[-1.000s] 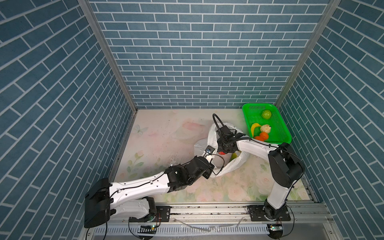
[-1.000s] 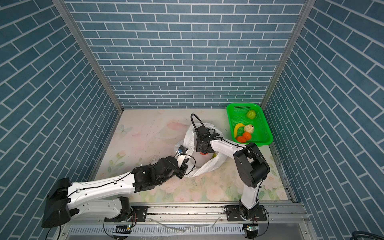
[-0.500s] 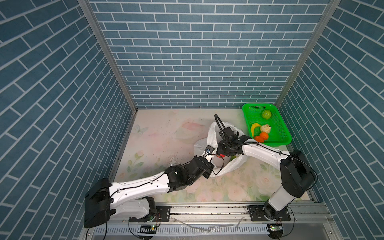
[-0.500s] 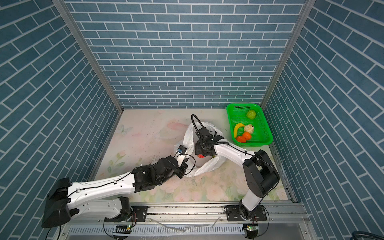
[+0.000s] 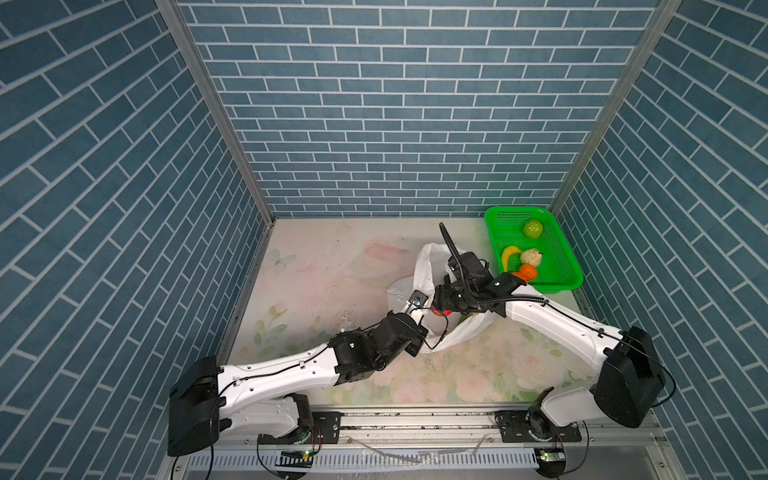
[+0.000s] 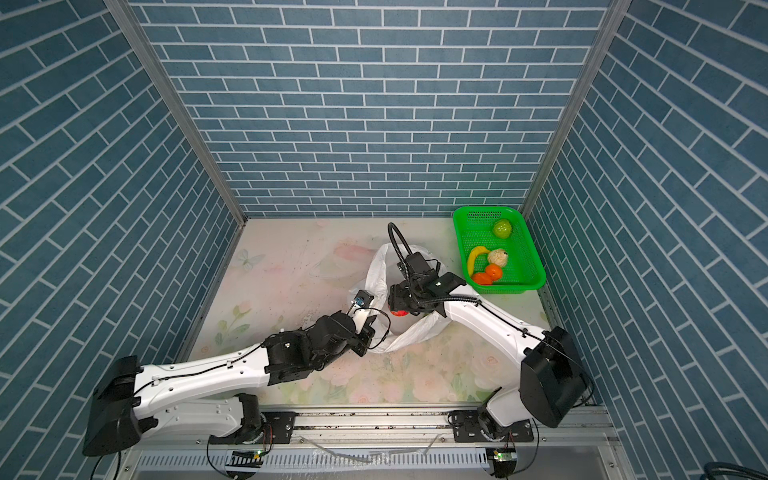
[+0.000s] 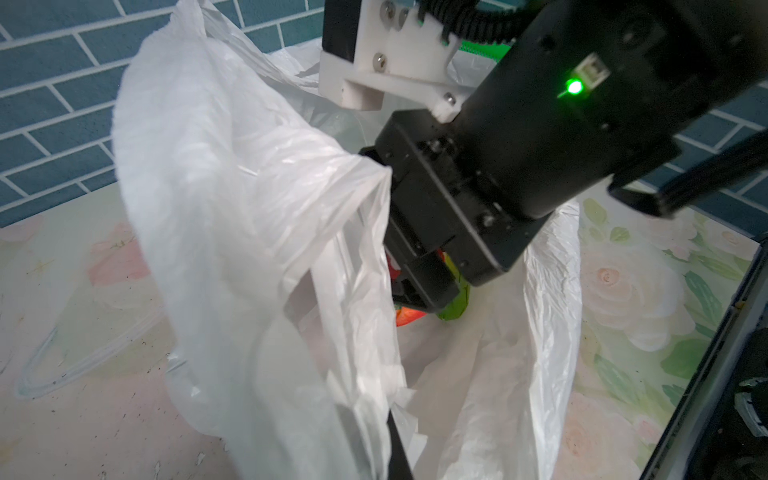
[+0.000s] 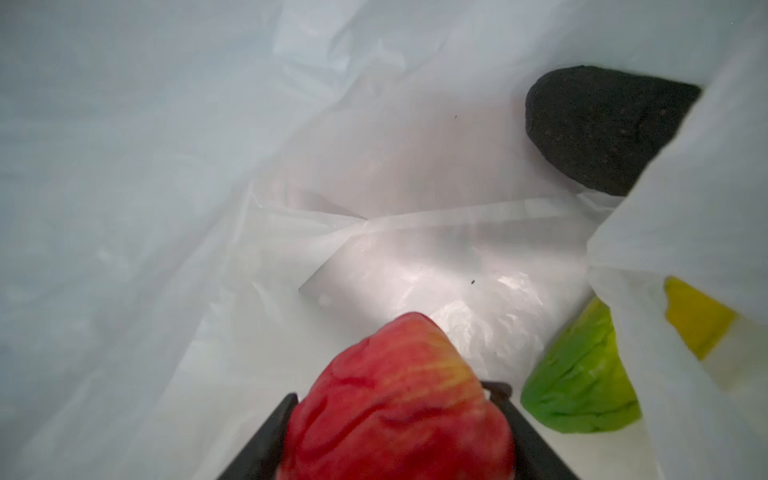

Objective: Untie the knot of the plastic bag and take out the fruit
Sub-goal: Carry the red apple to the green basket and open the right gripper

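Your left gripper pinches the plastic bag open so your right gripper, clamping the red fruit, fits inside.

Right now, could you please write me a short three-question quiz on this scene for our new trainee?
1. True or false: the plastic bag is tied shut.
2. What sits in the right claw? A) nothing B) the red fruit C) only a fold of plastic
3. What is the left claw pinching?
Key: 1 false; 2 B; 3 the bag's rim.
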Controlling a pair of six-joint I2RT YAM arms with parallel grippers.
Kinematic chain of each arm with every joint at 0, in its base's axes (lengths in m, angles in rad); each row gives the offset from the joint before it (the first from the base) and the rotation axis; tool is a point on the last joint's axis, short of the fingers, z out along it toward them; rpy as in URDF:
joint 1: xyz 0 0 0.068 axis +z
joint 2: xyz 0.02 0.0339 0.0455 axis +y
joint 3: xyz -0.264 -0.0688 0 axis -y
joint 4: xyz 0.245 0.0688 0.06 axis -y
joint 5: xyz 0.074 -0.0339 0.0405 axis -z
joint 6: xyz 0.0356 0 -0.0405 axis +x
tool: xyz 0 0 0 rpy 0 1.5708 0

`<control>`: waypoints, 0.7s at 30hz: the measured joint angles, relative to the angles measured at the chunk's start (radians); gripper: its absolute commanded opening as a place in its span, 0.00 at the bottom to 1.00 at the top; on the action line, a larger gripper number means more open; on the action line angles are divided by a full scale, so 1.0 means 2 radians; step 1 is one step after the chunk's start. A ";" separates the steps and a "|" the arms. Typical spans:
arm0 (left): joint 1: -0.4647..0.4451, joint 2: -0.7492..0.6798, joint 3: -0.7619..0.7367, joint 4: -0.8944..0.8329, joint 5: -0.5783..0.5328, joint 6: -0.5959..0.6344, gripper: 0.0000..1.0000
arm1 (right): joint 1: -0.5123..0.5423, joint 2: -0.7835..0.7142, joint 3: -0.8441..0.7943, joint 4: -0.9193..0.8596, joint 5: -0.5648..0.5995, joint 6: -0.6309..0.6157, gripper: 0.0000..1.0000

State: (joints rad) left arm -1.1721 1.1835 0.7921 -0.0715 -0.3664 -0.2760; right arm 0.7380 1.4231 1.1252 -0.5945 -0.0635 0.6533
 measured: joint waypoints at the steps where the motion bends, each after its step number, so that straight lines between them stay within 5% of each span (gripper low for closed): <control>1: 0.000 -0.001 0.000 0.000 0.000 0.000 0.00 | 0.000 -0.006 0.005 -0.013 0.000 -0.001 0.63; 9: 0.000 -0.004 0.000 -0.003 -0.003 0.000 0.00 | -0.026 -0.037 0.095 -0.076 0.001 -0.012 0.63; 21: 0.000 -0.005 0.000 -0.010 -0.003 0.000 0.00 | -0.238 -0.060 0.111 -0.075 -0.008 -0.042 0.64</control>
State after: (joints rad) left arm -1.1721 1.1744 0.7921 -0.0917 -0.3733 -0.2760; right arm 0.2615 1.3041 1.3479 -0.7452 -0.0792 0.5690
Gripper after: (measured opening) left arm 0.043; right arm 0.664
